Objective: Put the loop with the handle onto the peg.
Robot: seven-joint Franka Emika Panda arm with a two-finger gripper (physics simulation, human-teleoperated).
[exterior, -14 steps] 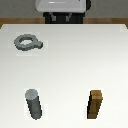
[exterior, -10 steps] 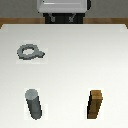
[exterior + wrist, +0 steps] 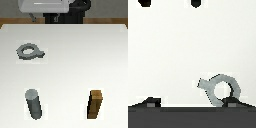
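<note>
The loop with the handle [image 3: 30,51] lies flat on the white table, on the exterior view's left, with its stubby tab pointing toward the exterior view's right. It also shows in the wrist view [image 3: 220,89]. The peg [image 3: 34,104] stands upright nearer the front, below the loop in the picture. My gripper [image 3: 190,102] is open and empty; its two fingertips [image 3: 150,101] stand wide apart, high above the table. One fingertip lines up close to the loop. The gripper itself shows at the top of the exterior view.
A brown wooden block [image 3: 96,104] stands at the front, on the exterior view's right, level with the peg. The robot's base and arm [image 3: 47,7] fill the far edge of the table [image 3: 75,65].
The loop has shifted a little toward the peg. The peg and the block have not moved.
</note>
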